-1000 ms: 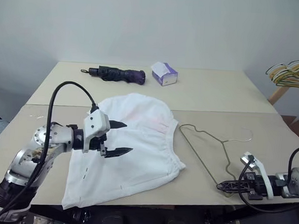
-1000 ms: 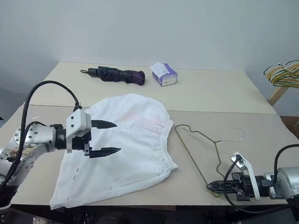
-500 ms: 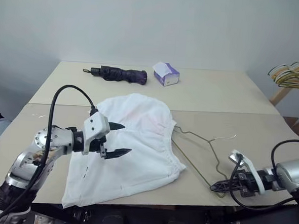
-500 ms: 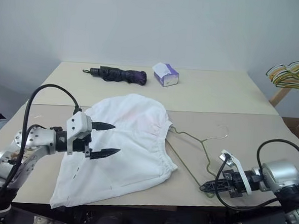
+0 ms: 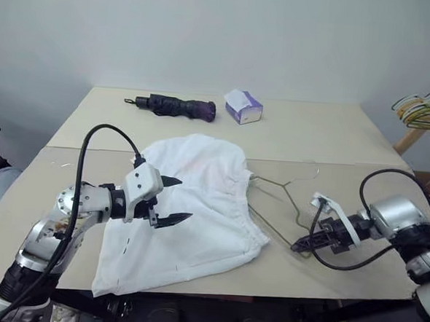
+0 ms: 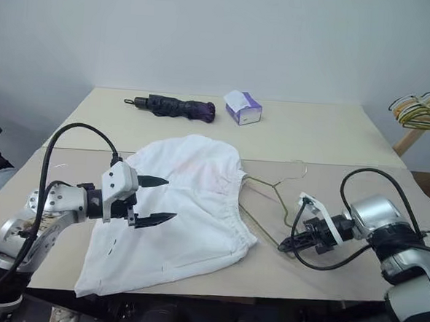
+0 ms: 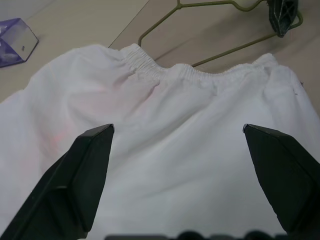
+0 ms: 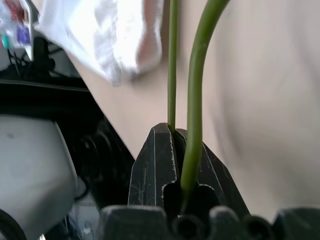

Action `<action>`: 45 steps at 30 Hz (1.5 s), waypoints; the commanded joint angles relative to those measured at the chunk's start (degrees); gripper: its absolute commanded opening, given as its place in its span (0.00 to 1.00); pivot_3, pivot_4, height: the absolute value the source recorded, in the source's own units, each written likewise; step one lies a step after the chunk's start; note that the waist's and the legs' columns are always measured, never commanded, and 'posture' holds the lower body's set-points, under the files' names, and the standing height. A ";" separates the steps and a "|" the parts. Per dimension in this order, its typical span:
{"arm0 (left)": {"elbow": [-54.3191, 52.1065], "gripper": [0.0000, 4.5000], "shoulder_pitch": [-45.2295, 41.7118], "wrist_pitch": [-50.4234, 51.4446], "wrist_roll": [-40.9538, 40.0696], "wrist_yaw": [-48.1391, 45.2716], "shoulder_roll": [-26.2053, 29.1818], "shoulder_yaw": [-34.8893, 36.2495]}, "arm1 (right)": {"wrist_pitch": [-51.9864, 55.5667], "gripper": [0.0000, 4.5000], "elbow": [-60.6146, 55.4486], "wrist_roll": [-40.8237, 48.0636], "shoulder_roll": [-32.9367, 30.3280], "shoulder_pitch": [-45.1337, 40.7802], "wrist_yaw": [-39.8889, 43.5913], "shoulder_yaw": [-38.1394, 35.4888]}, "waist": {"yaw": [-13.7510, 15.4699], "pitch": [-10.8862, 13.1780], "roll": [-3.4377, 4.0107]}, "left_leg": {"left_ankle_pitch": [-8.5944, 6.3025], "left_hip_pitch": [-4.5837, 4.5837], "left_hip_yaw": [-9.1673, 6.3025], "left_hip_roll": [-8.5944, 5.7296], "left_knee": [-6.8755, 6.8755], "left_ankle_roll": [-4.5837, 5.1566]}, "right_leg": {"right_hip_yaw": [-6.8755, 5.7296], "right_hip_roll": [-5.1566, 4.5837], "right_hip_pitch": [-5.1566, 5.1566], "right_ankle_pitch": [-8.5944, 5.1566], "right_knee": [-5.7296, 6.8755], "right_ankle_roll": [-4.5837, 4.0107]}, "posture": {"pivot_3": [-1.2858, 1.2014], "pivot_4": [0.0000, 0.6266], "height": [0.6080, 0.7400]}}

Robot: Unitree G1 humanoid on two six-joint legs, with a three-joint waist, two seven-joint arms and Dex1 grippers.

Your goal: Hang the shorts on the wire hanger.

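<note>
Dragged leftward by the right gripper (image 6: 291, 246), the wire hanger (image 6: 267, 206) now lies with its far end in at the waistband of the shorts (image 6: 178, 221), out of sight; earlier that end lay just beside the waistband. That gripper's fingers are clamped shut on the hanger's near corner. The shorts lie flat on the near part of the counter (image 6: 325, 149), unmoved. The left gripper (image 6: 154, 200) hovers over the shorts with its fingers spread wide, holding nothing, as before.
</note>
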 commanded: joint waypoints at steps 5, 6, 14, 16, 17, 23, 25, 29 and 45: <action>-1.41 0.99 -0.28 -1.33 0.41 1.27 -0.13 0.71 | -3.43 0.00 9.22 -2.18 4.11 -5.54 3.55 -1.39 | 0.69 0.00 0.00 | 0.00 -0.07 0.00 0.00 0.00 0.00 | -0.03 0.00 -0.04 0.00 0.01 0.00 | 0.57 0.00 1.00; -1.38 0.99 -0.31 -1.33 0.42 1.33 -0.11 0.70 | -3.43 0.00 9.16 -1.92 4.16 -5.51 3.55 -1.41 | 0.95 0.00 0.01 | 0.00 -0.09 0.00 0.00 0.00 0.00 | -0.05 -0.01 -0.04 0.00 0.01 0.01 | 0.57 0.00 1.00; -1.21 0.99 -0.52 -1.81 -1.19 0.31 0.73 2.90 | -24.32 0.00 -4.92 -2.44 5.62 4.16 -10.23 -19.74 | 1.45 0.00 0.01 | 0.00 -0.09 0.02 0.00 0.00 -0.01 | -0.06 -0.01 -0.07 0.00 0.04 0.01 | 0.56 0.00 1.00; -0.96 0.99 -0.85 -1.79 -1.95 -0.49 1.36 4.24 | -30.05 0.00 -12.54 -3.78 5.80 8.11 -12.96 -22.57 | 1.46 0.00 0.02 | -0.01 -0.11 0.00 0.02 -0.01 -0.01 | -0.09 0.00 -0.08 0.00 0.04 0.02 | 0.56 0.00 1.00; -0.93 0.99 -0.98 -1.65 -2.18 -0.79 1.56 4.66 | -31.34 0.00 -14.90 -4.42 5.81 9.32 -13.78 -23.18 | 1.40 -0.01 0.04 | 0.00 -0.12 0.00 0.02 -0.01 -0.02 | -0.09 0.00 -0.09 0.00 0.04 0.02 | 0.56 0.00 1.00; 0.41 0.99 -4.90 -2.81 -10.51 -10.02 5.32 11.00 | -44.85 0.00 -25.24 -13.24 7.49 10.85 -20.34 -21.68 | 0.31 0.00 0.04 | 0.00 -0.05 0.03 0.03 0.00 -0.03 | -0.07 0.00 -0.07 0.00 0.07 0.02 | 0.54 0.00 1.00; 3.20 0.99 -9.38 -3.49 -13.16 -11.43 5.75 13.77 | -47.61 0.00 -25.98 -16.11 8.30 9.32 -21.10 -20.44 | 0.14 0.00 0.04 | 0.00 -0.04 0.02 0.03 0.01 -0.03 | -0.08 0.00 -0.03 0.00 0.06 0.02 | 0.54 0.00 1.00; 11.27 0.99 -19.03 -5.22 -14.88 -15.15 7.66 16.46 | -52.40 0.00 -25.78 -19.62 9.96 6.87 -20.59 -18.55 | -0.27 0.00 0.04 | 0.01 -0.04 0.02 0.02 0.00 -0.04 | -0.08 0.02 -0.01 0.00 0.02 0.02 | 0.55 0.00 1.00; 45.03 0.99 -42.67 -25.98 1.63 -38.70 12.95 -11.07 | -48.11 0.00 -19.56 -30.12 17.58 -1.01 -19.63 -10.21 | -0.87 0.01 0.03 | 0.04 -0.20 0.06 0.03 0.02 -0.07 | -0.10 0.05 -0.12 0.00 0.05 0.02 | 0.55 0.00 1.00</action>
